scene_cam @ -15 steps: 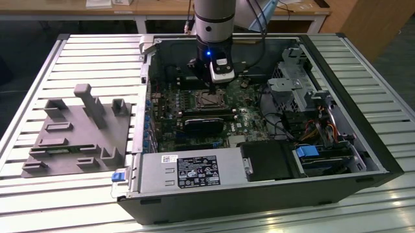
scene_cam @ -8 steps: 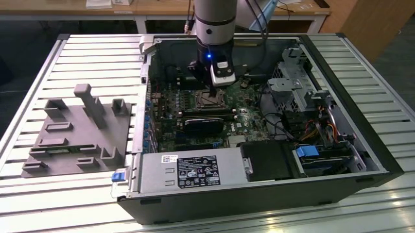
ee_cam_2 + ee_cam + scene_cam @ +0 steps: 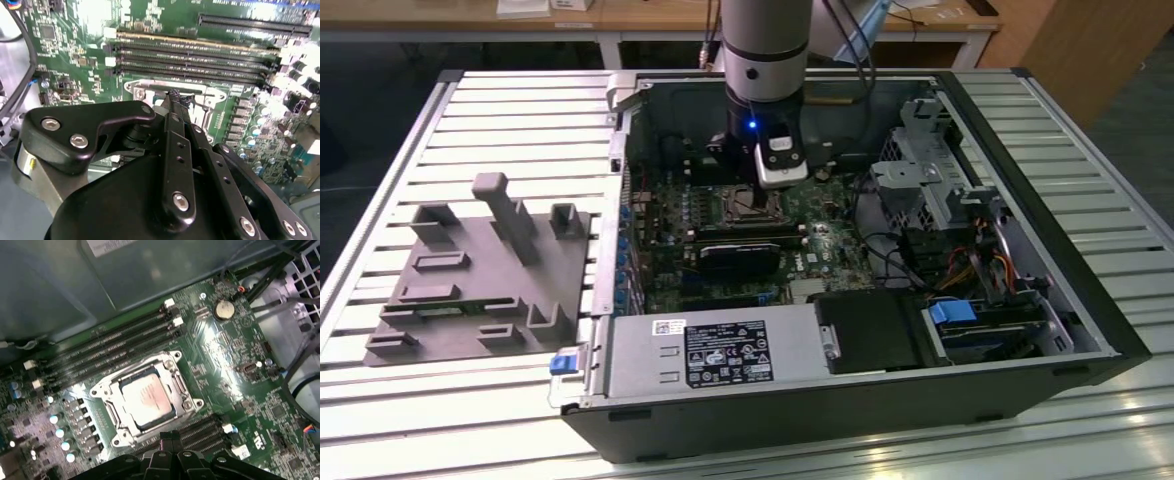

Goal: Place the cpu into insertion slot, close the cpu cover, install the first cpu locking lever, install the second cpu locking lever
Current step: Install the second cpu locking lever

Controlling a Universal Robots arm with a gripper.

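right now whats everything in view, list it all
cpu: 1, silver-grey, seated in the slot
slot: 1, silver rim, mid motherboard
cover: 1, silver frame, down around the cpu
memory slots: 8, black, beside the slot
motherboard: 1, green, inside the case
case: 1, black, on the table
power supply: 1, grey, case front
fixture: 1, grey, exterior view's left
table: 1, slatted silver
gripper: 1, black, over the slot

The cpu (image 3: pixel 146 401), a flat square chip with a pale silver-grey top, is sitting level inside the insertion slot (image 3: pixel 106 411). The cpu cover (image 3: pixel 176 386), a thin silver frame, is lying closed around it, near the motherboard's middle.
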